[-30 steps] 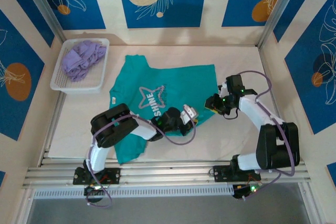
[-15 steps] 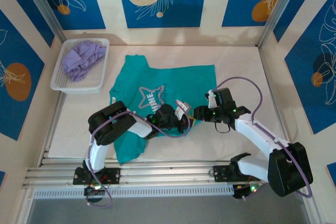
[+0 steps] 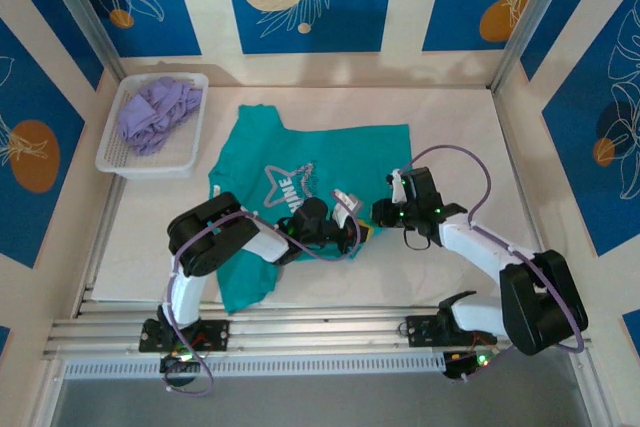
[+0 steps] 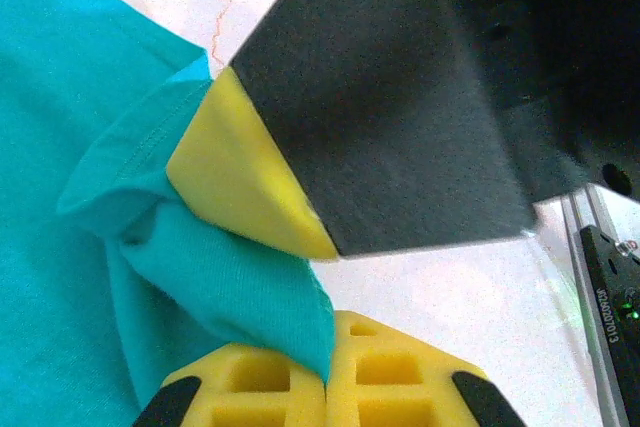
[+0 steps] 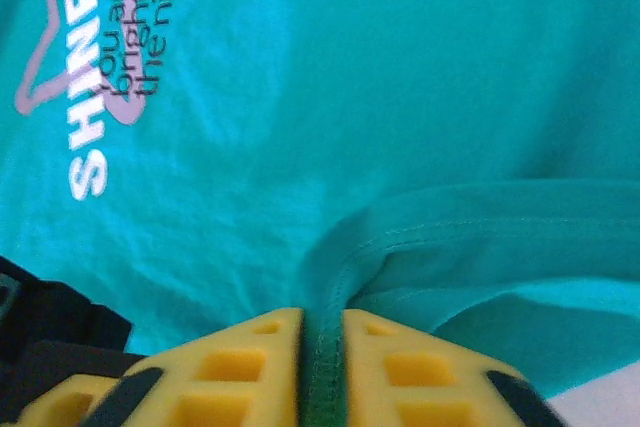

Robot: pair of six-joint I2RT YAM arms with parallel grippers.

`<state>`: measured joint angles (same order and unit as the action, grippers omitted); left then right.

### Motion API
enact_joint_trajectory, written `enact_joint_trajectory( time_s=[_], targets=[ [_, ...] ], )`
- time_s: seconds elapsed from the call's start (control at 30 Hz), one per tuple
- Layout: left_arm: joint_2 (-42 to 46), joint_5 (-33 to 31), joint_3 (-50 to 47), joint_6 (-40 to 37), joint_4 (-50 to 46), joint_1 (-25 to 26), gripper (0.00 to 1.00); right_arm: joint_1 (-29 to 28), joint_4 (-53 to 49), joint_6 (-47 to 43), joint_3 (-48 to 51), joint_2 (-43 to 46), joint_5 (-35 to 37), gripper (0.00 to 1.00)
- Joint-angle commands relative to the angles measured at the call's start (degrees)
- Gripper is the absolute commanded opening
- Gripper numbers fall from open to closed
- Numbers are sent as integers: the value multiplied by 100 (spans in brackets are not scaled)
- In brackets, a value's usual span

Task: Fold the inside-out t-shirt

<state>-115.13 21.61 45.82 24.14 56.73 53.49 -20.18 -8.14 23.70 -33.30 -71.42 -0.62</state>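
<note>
Left gripper (image 4: 300, 292) pinches the t-shirt (image 3: 335, 157) edge, right gripper (image 5: 322, 367) is closing on its hem | t-shirt lies spread on the table (image 3: 460, 137), print up | we judge: no fold done, all folding left.

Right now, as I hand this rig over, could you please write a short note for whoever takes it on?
Left gripper: jaws shut on a bunched bit of the teal t-shirt at its edge.
Right gripper: jaws closing on the shirt's stitched hem, close beside the left one.
Shirt: spread on the table, print facing up, both grippers at its near right corner.
Done: left grip taken; no fold shows yet.
Left: lift and fold the shirt. The lavender garment in the white basket at far left is not part of the job.
</note>
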Motion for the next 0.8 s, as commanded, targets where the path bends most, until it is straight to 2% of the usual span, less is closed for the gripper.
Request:
enact_joint_trajectory(
  time_s=[0.0,0.03,0.23,0.47,0.53,0.67,0.77],
  targets=[
    [31,201,-64,74,238,-82,0,5,67,-117,-227,4,303,5],
    [17,189,-73,80,238,-84,0,24,-26,-145,-260,29,390,0],
    [-77,207,-125,0,297,-135,0,410,-836,-159,-535,338,291,0],
    [-169,329,-69,-327,139,-145,0,1518,-1899,-1,-964,306,-1706,0],
    [-171,371,-32,-436,29,-146,0,1673,-2213,-69,-1188,89,-1923,0],
    [-172,528,57,-533,-63,-145,0,1682,-2533,44,-1589,-334,-768,2],
    [-157,537,58,-498,-40,-146,0,1619,-2506,160,-1706,-439,-46,15]
  ],
)
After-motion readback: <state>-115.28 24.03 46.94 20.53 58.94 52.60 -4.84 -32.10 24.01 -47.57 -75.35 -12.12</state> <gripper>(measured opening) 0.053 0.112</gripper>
